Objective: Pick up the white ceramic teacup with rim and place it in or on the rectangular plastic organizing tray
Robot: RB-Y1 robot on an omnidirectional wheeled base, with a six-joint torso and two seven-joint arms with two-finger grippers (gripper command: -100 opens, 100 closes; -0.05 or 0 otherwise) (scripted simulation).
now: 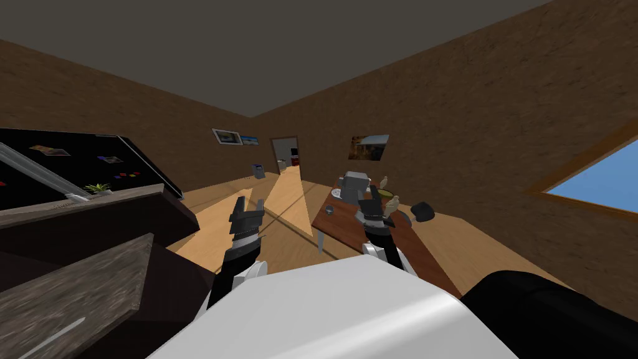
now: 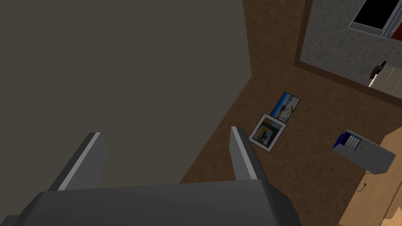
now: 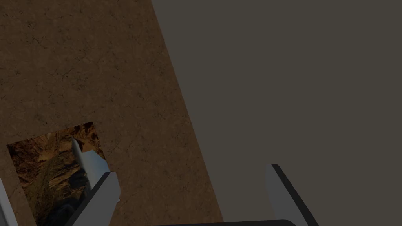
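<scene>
Teacup (image 1: 329, 210) is, by my judgement, the small dark grey thing on the left side of the brown table (image 1: 346, 234), close to the left edge; it is too small to make out a rim or handle. Nothing touches it, so the pick-up is not yet begun. Farther along the table, at its far end, stands a grey boxy thing that I take for the tray (image 1: 356, 182), well apart from the cup; whether anything lies in it cannot be told. To the right of the tray sits a yellow-green bowl (image 1: 386, 194), its contents hidden, with two small pale figurines (image 1: 384, 181) near it, and a black rounded thing (image 1: 422, 210) at the table's right side. The right gripper (image 1: 374, 198) (image 3: 193, 170) is raised over the near part of the table, to the right of the cup, fingers spread wide and holding nothing; it points up and away, probably a carrying pose while the base closes in, so it would need to tip down toward the cup. The left gripper (image 1: 249, 204) (image 2: 165, 133) is raised over the wooden floor (image 1: 212, 218) to the left of the table, likewise spread wide and empty.
</scene>
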